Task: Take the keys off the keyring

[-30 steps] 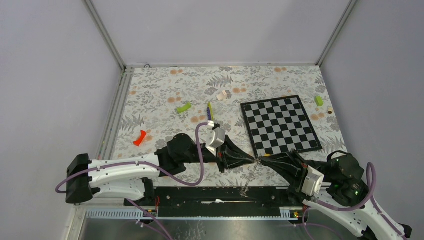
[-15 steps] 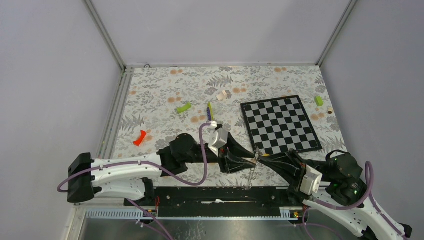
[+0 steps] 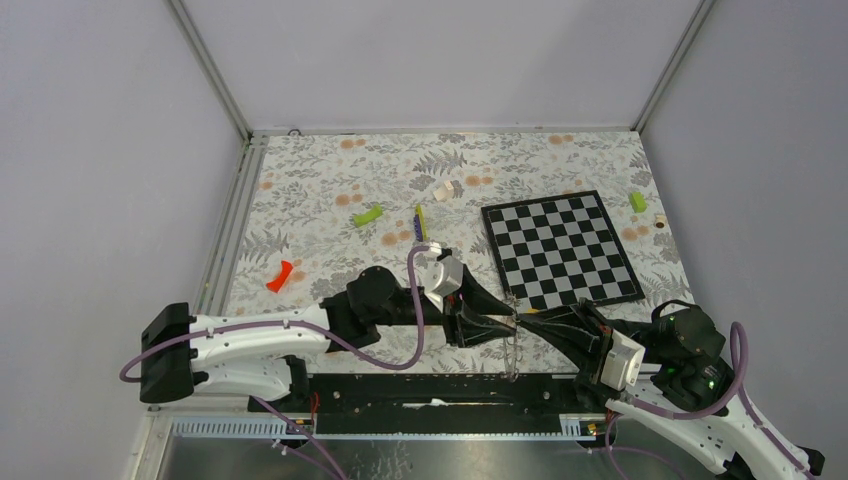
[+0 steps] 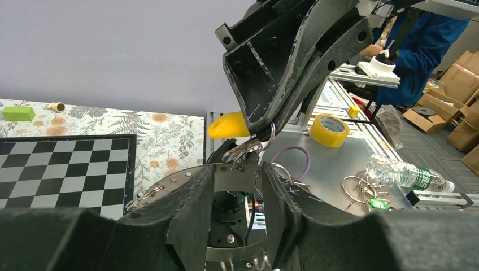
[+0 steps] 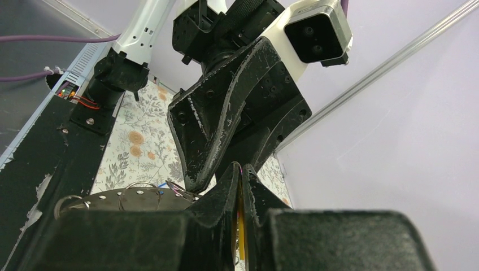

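Observation:
My right gripper point(image 3: 524, 322) is shut on a key's yellow tag point(image 4: 227, 125); a yellow strip point(image 5: 240, 226) shows between its pressed fingers point(image 5: 226, 186). Small silver split rings point(image 4: 248, 149) hang just under that tag. The keyring point(image 4: 169, 189), a flat grey hoop with rivet holes, hangs below both grippers point(image 3: 513, 348) and shows as a dark band point(image 5: 113, 197) in the right wrist view. My left gripper point(image 4: 237, 183) faces the right one tip to tip point(image 3: 500, 322). It is open, and the hoop's band shows across the gap between its fingers.
A chessboard point(image 3: 560, 250) lies right of centre. Lime-green blocks point(image 3: 367, 215) point(image 3: 637, 201), a red piece point(image 3: 280, 276) and a thin yellow-green and purple stick point(image 3: 420, 222) lie on the floral table. Off the near edge are a tape roll point(image 4: 329, 122) and a bottle point(image 4: 406, 176).
My left gripper has opened and shifted slightly right and away from the near edge. The hoop now hangs lower under the two grippers. The right gripper stays shut.

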Action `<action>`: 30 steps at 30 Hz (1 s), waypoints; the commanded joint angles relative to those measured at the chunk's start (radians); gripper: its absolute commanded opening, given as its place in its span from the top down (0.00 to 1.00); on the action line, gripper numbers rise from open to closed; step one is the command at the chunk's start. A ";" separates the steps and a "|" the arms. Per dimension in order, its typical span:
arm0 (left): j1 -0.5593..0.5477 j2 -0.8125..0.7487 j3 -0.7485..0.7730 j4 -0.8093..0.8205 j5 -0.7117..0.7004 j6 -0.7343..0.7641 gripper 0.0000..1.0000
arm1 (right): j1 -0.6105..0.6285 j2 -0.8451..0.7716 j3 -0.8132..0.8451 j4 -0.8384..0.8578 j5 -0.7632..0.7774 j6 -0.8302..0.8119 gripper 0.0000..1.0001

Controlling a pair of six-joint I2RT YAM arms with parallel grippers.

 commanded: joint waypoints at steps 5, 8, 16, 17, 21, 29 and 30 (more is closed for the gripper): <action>0.001 0.006 0.060 0.078 0.017 -0.007 0.57 | 0.000 -0.002 0.006 0.050 -0.007 0.012 1.00; 0.001 0.008 0.065 0.080 0.020 -0.009 0.57 | 0.001 -0.005 0.005 0.049 -0.003 0.011 1.00; 0.001 0.007 0.071 0.090 0.029 -0.009 0.67 | 0.001 -0.005 0.002 0.045 0.003 0.004 1.00; 0.001 0.006 0.071 0.090 0.030 -0.009 0.69 | 0.001 -0.004 0.003 0.046 0.005 0.003 1.00; 0.001 0.005 0.070 0.082 0.034 -0.009 0.77 | 0.001 -0.006 0.004 0.047 0.012 -0.003 1.00; 0.001 -0.004 0.061 0.057 0.029 -0.008 0.84 | 0.001 -0.007 0.020 0.034 0.025 -0.018 1.00; 0.001 -0.007 0.060 0.051 0.028 -0.007 0.84 | 0.001 -0.006 0.022 0.030 0.026 -0.020 1.00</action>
